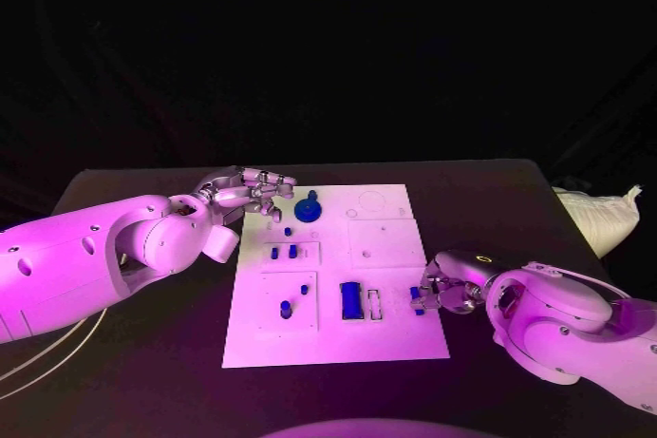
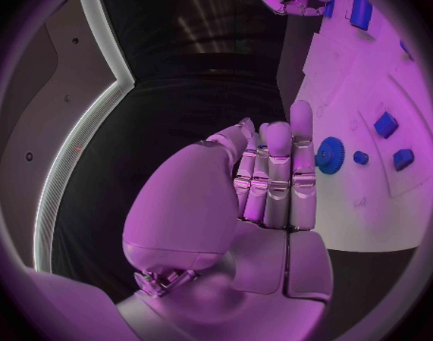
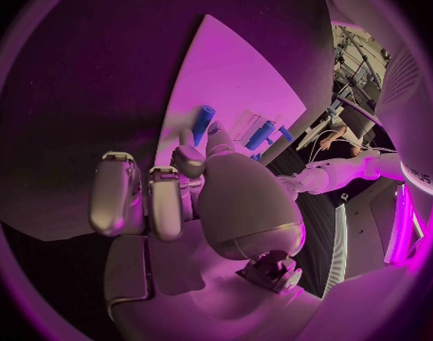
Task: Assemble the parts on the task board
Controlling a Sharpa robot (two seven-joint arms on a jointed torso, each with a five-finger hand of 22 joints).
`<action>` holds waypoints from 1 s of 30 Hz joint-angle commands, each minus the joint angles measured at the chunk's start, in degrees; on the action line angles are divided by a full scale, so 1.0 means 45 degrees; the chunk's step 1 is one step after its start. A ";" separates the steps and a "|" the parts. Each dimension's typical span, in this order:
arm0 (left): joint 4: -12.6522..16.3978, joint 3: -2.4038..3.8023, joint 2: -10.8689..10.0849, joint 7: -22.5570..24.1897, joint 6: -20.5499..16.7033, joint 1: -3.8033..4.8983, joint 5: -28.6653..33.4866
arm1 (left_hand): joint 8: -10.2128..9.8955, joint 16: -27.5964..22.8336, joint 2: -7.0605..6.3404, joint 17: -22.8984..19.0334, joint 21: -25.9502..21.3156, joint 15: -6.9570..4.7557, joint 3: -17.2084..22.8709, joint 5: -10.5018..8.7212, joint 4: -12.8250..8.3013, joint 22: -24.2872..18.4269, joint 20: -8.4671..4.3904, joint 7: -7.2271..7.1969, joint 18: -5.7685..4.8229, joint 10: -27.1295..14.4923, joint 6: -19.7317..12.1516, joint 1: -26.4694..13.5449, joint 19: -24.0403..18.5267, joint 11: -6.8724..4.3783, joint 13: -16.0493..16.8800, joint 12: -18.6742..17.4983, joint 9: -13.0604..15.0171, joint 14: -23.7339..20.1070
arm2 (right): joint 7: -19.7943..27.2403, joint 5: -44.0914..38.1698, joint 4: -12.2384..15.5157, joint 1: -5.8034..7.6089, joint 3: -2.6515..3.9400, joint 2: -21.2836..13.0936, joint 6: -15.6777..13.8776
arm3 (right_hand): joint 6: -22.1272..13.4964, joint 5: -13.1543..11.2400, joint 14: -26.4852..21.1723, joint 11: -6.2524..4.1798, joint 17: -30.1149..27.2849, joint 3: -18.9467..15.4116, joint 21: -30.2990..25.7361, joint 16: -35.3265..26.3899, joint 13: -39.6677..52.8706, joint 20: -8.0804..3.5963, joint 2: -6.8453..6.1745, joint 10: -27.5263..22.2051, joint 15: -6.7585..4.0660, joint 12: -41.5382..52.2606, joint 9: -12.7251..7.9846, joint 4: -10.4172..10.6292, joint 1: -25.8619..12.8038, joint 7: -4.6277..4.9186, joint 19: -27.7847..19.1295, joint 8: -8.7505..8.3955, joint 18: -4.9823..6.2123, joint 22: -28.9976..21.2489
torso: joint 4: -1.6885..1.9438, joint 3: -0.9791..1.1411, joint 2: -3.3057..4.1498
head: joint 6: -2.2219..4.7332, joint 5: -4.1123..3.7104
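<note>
Head view: right hand pinches a small blue peg at the white board's right edge, left hand curled empty near the gear; seating the peg likely follows.

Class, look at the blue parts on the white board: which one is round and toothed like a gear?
The blue gear at the board's far end, next to the left hand. The other blue parts are small blocks or pegs.
</note>
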 commanded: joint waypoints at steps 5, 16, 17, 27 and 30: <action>0.0014 0.0007 0.0003 0.0046 0.0224 -0.0005 -0.0022 | 0.0071 -0.0060 0.0067 -0.0014 -0.0072 0.0010 -0.0018 0.0020 -0.0034 -0.0020 0.0035 0.0029 0.0250 -0.0112 -0.0092 -0.0004 0.0007 -0.0002 0.0015 0.0047 0.0001 -0.0103 | -0.0373 -0.1874 -0.0325 -0.0291 -0.0050 0.0471 0.1148 | -0.0011 -0.0379 0.0908 -0.0025 0.1095 0.0233 -0.0081 -0.0096 -0.0030 -0.0045 -0.0022 -0.0056 -0.0015 -0.0029 0.0004 -0.0299 0.0686 -0.0006 -0.0043 -0.0109 -0.0139 -0.0044 | 0.0000 -0.0002 0.0006 | -0.0010 0.0004; 0.0024 0.0007 -0.0019 0.0029 0.0307 -0.0005 -0.0022 | 0.0086 -0.0074 0.0072 -0.0045 -0.0087 0.0015 -0.0033 0.0019 -0.0043 -0.0032 0.0039 0.0032 0.0248 -0.0138 -0.0105 -0.0018 0.0010 0.0003 0.0019 0.0072 0.0002 -0.0124 | -0.0456 -0.2277 -0.0597 -0.0534 -0.0049 0.0862 0.1704 | 0.0027 -0.1769 0.0918 -0.0097 0.1136 0.1304 -0.0085 -0.0091 -0.0063 -0.0112 0.0440 -0.0140 -0.0081 -0.0136 0.0058 -0.1073 0.2043 -0.0068 -0.0012 -0.0225 -0.0149 0.0000 | -0.0004 -0.0003 0.0004 | -0.0028 0.0019; 0.0026 0.0007 -0.0019 0.0030 0.0310 -0.0005 -0.0022 | 0.0086 -0.0074 0.0072 -0.0045 -0.0087 0.0015 -0.0033 0.0019 -0.0043 -0.0032 0.0039 0.0032 0.0248 -0.0138 -0.0105 -0.0018 0.0010 0.0003 0.0019 0.0072 0.0002 -0.0124 | -0.0459 -0.2264 -0.0613 -0.0538 -0.0049 0.0868 0.1782 | 0.0027 -0.1778 0.0919 -0.0097 0.1141 0.1359 -0.0087 -0.0090 -0.0077 -0.0113 0.0434 -0.0153 -0.0080 -0.0155 0.0058 -0.1105 0.2082 -0.0068 -0.0013 -0.0235 -0.0149 -0.0002 | -0.0010 -0.0006 0.0002 | -0.0033 0.0018; 0.0033 0.0007 -0.0016 0.0028 0.0311 -0.0005 -0.0022 | 0.0086 -0.0074 0.0072 -0.0045 -0.0087 0.0015 -0.0033 0.0019 -0.0043 -0.0032 0.0039 0.0032 0.0248 -0.0138 -0.0105 -0.0018 0.0010 0.0003 0.0019 0.0072 0.0002 -0.0124 | -0.0471 -0.2006 -0.0724 -0.0554 -0.0049 0.0928 0.2101 | 0.0061 -0.1319 0.0923 -0.0107 0.1170 0.2000 -0.0088 -0.0082 -0.0130 -0.0119 0.0459 -0.0207 -0.0087 -0.0259 0.0053 -0.1354 0.2347 -0.0072 -0.0004 -0.0329 -0.0154 0.0025 | 0.0014 -0.0006 -0.0010 | -0.0066 -0.0027; 0.0034 0.0007 -0.0017 0.0027 0.0310 -0.0005 -0.0022 | 0.0086 -0.0074 0.0072 -0.0045 -0.0087 0.0015 -0.0033 0.0019 -0.0043 -0.0032 0.0039 0.0032 0.0248 -0.0138 -0.0105 -0.0018 0.0010 0.0003 0.0019 0.0072 0.0002 -0.0124 | -0.0465 -0.1751 -0.0727 -0.0556 -0.0049 0.0915 0.1806 | 0.0072 -0.1286 0.0925 -0.0134 0.1175 0.2469 -0.0067 -0.0083 -0.0127 -0.0138 0.0623 -0.0193 -0.0109 -0.0272 0.0062 -0.1491 0.2524 -0.0092 0.0019 -0.0356 -0.0160 0.0067 | 0.0015 -0.0008 -0.0011 | -0.0071 -0.0034</action>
